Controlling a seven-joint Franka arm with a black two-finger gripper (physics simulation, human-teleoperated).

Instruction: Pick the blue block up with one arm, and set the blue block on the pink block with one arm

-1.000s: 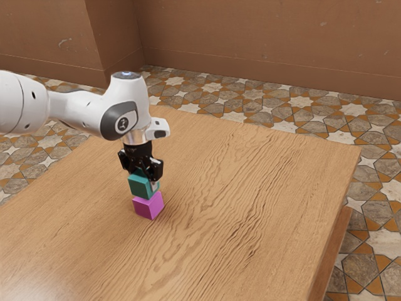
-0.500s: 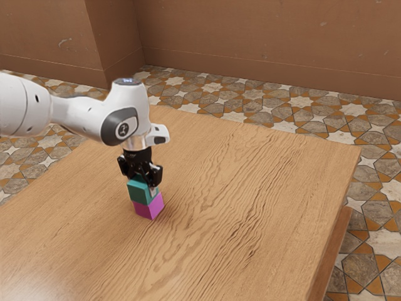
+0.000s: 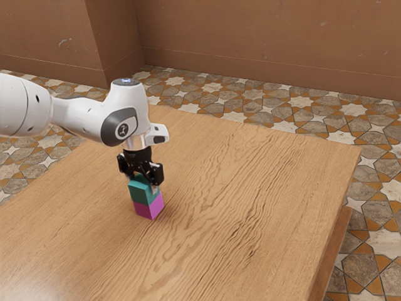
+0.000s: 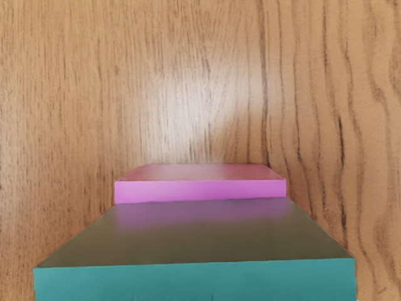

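Change: since a second ago I bring the arm down, and the blue block now sits on the pink block instead of hanging just above it.
Jaws: closed on the blue block's upper part, pointing straight down.
Key relation: blue block directly beneath the jaws, stacked on pink, edges roughly squared; the wrist view shows a strip of pink past its edge.
Next, my judgement: let go, then rise straight off the table.
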